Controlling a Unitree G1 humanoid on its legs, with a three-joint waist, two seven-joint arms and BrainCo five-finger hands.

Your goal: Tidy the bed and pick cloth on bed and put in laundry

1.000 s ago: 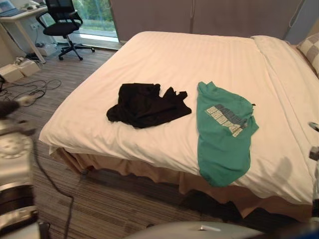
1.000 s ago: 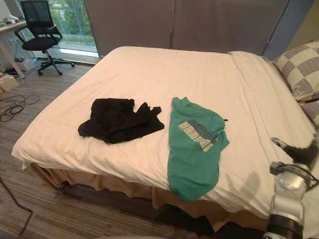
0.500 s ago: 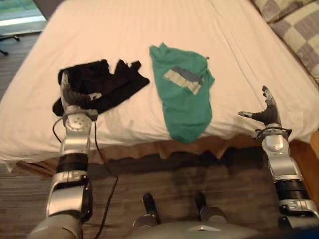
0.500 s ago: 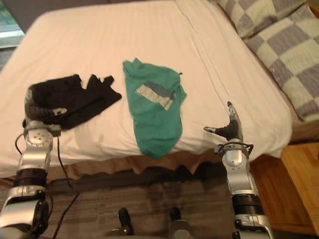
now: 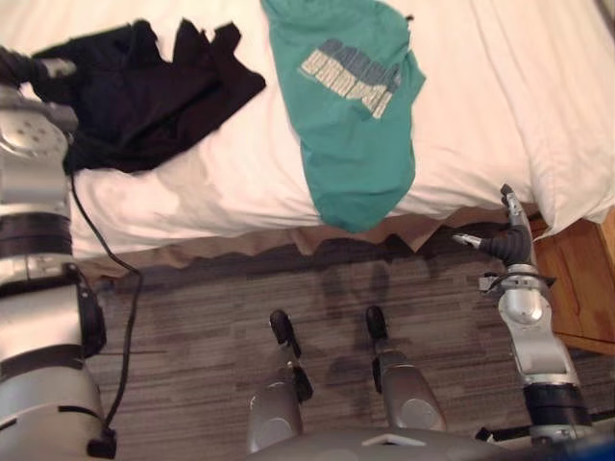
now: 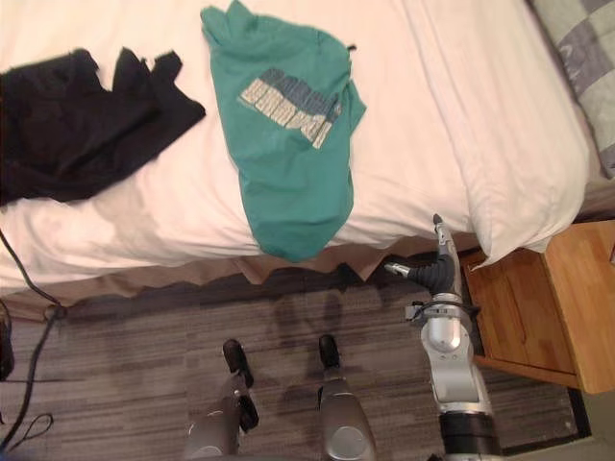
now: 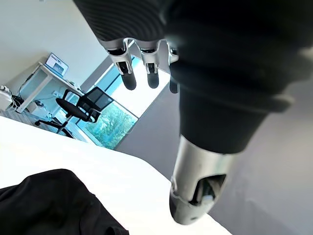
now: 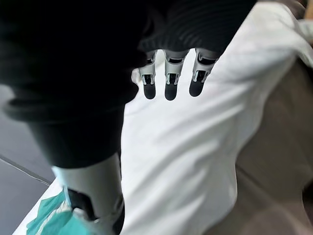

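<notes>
Our left hand [image 7: 220, 73] hovers at the edge of the black cloth [image 5: 144, 96], fingers straight and empty. The cloth lies crumpled on the smooth white bed [image 5: 500, 86]. Just beside it, the green printed shirt [image 5: 356, 106] lies flat, its rounded end drooping over the tan bed skirt [image 5: 221, 245]. Our right hand [image 5: 507, 245] hangs off the bed's corner, fingers straight, thumb out, holding nothing.

Wood nightstand [image 6: 538, 288] on carpet [image 6: 125, 384]; office chair [image 7: 83, 105] nr window [image 7: 112, 120].

Soft even room light, bright daylight glare at the window [image 7: 113, 116]
</notes>
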